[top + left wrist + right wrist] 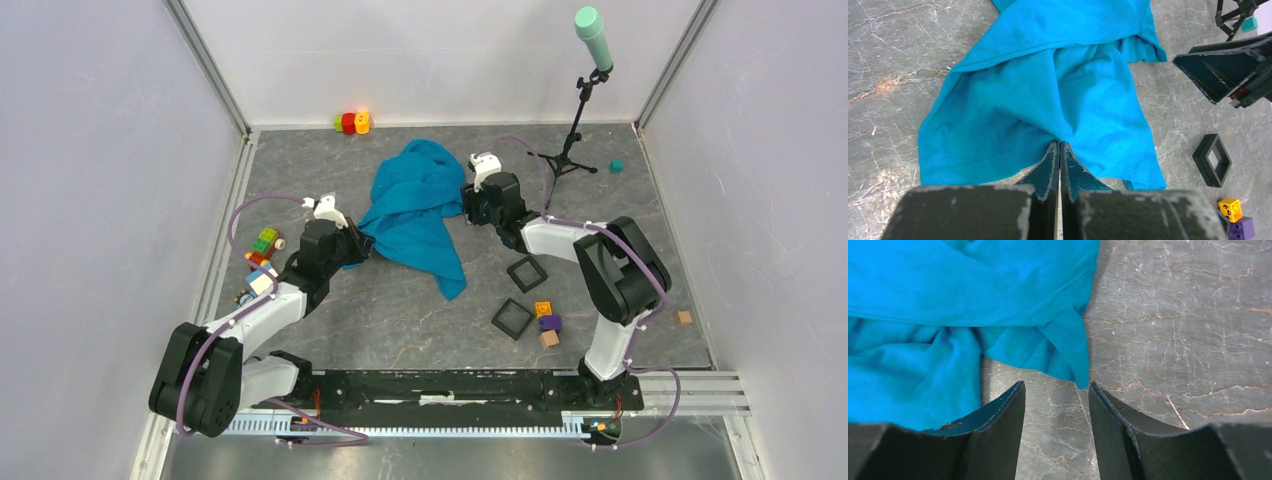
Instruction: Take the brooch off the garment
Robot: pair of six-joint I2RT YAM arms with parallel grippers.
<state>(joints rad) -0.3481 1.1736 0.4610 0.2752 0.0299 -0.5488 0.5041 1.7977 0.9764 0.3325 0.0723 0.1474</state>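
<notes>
The teal garment (418, 205) lies crumpled on the grey table; it also shows in the left wrist view (1048, 85) and the right wrist view (948, 305). No brooch shows in any view. My left gripper (358, 246) is at the garment's left edge, and its jaws are shut with the tips (1058, 144) pinching a puckered fold of the cloth. My right gripper (467, 205) is at the garment's right edge. It is open (1055, 386) and empty over bare table, with a corner of the cloth just beyond its fingertips.
Two black square frames (527, 272) (512, 318) and orange, purple and tan blocks (547, 323) lie at the front right. Coloured blocks (263, 243) lie at the left and more (351, 122) at the back wall. A microphone stand (578, 110) stands at the back right.
</notes>
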